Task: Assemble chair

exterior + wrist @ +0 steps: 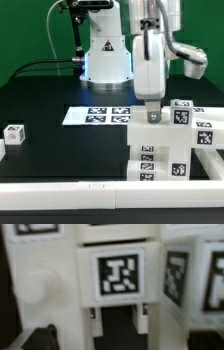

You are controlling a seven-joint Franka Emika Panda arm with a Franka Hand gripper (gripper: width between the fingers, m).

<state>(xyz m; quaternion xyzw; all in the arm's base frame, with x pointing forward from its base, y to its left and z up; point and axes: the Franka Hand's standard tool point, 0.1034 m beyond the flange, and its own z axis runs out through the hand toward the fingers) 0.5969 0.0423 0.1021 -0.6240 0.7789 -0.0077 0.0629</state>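
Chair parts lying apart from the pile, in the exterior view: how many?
1: a small tagged block near that view's left edge. The pile may hide others.

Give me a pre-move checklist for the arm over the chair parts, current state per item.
1. Gripper sits over the cluster of chair parts at the exterior view's right: ok.
2. Jaw state, open or shut on a part: open, not shut on a part; the wrist view shows the dark finger tips wide apart at the frame edge.
3. Tagged block centred under the wrist camera: ok, though blurred.
4. Marker board flat on the table and not touched by the arm: ok.
5. Small loose block at the exterior view's left, apart from the arm: ok.
6. Chair parts fully seated together: cannot tell.
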